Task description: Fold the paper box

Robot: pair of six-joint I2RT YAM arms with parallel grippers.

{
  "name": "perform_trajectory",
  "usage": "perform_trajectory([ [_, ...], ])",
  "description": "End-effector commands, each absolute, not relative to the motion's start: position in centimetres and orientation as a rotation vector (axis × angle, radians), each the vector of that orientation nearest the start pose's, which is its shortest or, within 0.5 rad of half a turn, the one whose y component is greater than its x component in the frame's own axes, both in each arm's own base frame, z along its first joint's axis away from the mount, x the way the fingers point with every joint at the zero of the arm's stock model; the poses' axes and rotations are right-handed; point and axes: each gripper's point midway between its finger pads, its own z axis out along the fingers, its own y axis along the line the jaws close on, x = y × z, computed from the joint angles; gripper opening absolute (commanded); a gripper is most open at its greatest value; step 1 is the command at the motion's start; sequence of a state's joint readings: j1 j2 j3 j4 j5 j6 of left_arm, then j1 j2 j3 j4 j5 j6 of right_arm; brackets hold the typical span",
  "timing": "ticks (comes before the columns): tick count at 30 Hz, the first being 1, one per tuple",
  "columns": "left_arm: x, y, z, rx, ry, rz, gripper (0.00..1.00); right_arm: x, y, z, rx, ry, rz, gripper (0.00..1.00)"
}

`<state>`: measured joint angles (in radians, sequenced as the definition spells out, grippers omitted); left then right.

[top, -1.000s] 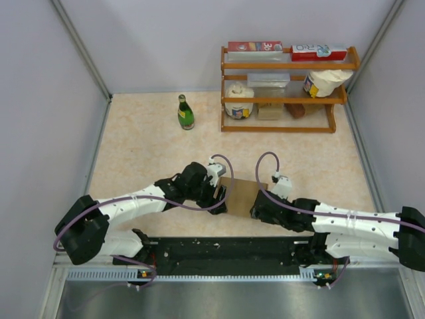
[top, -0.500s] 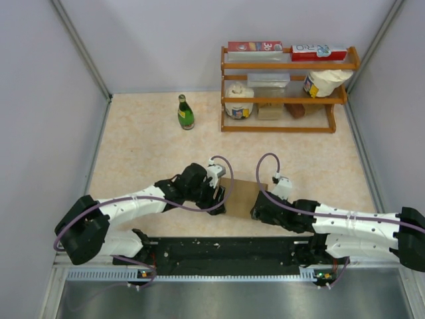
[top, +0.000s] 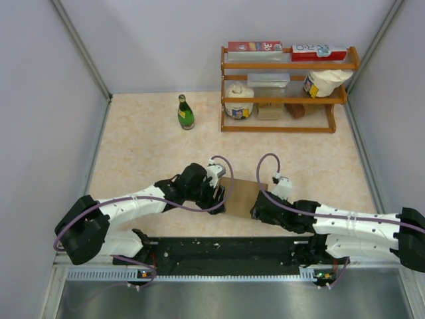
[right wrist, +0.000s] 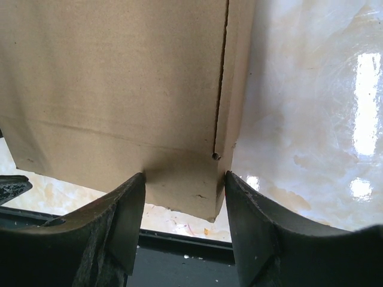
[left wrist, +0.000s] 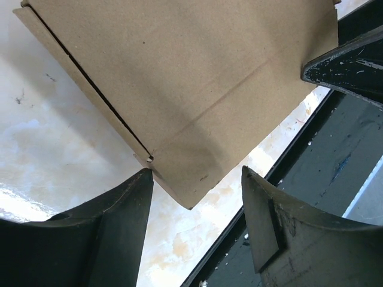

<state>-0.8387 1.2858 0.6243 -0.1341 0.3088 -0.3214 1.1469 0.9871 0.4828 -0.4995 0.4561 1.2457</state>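
Lying by the middle of the counter's [top: 143, 143] near edge, the paper box [top: 240, 194] seemed mostly folded, with its walls raised and its lid over the top, while the left claw [left wrist: 196, 172] and right claw [right wrist: 184, 177] sat open at its opposite ends.

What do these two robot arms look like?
The left arm and right arm have white shells with black joints and bases; a thin purple cable loops along each. The left tool and right tool end in dark, curved, scuffed fingers.
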Motion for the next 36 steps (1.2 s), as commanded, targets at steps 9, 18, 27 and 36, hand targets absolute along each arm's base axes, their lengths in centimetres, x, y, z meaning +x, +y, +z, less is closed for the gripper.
perform_trajectory([
  [9,17.2,-28.5,6.8,0.828,2.31,-0.877,0.63,15.0,19.6,5.6,0.278,2.368,0.493,0.54],
  [18,17.4,-28.6,6.8,0.826,2.306,-0.872,0.62,15.2,20.1,5.7,0.242,2.331,0.543,0.54],
  [27,17.4,-28.7,6.8,0.821,2.31,-0.879,0.6,15.3,20.7,5.8,0.233,2.322,0.575,0.53],
  [36,17.5,-28.8,6.6,0.827,2.314,-0.875,0.59,15.5,20.7,5.9,0.229,2.304,0.584,0.52],
])
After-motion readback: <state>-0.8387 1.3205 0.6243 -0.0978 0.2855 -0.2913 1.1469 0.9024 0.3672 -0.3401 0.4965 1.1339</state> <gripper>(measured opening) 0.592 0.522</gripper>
